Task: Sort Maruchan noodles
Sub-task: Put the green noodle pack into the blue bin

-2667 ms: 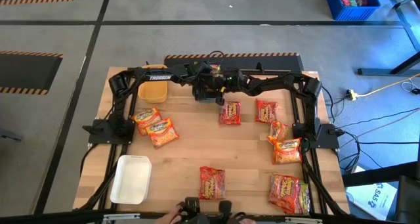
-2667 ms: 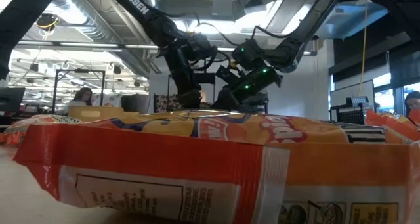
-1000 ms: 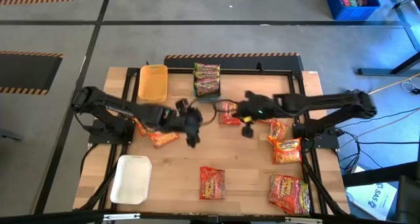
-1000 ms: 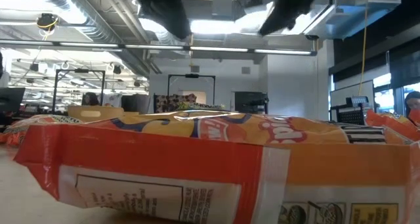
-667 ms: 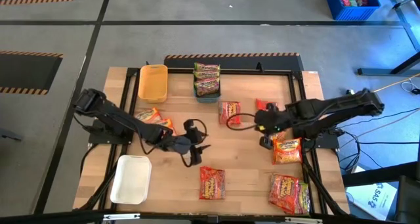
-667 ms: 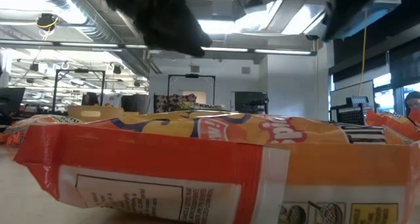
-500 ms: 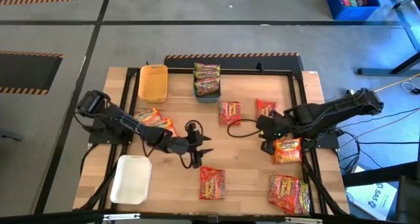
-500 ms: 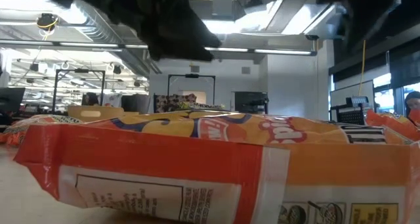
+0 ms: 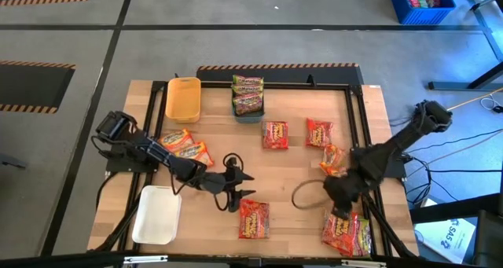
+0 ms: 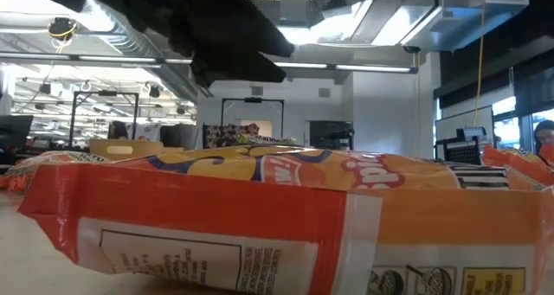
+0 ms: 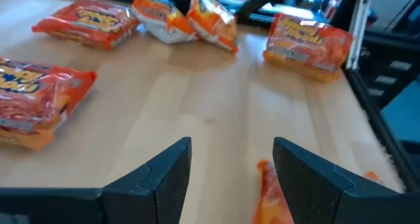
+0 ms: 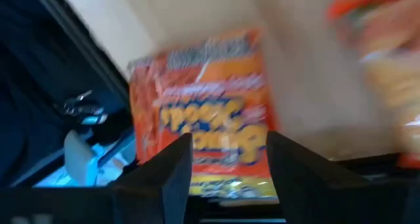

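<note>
The left tool (image 9: 238,192), jaws apart and empty, hovers just beside a red noodle packet (image 9: 253,218) lying near the table's (image 9: 299,162) front edge; coming down off-centre could shove it away instead of catching it. The right tool (image 9: 339,209), also spread and holding nothing, hangs over a stacked pair of packets (image 9: 346,233) at the front right corner, so it may pinch both together.
</note>
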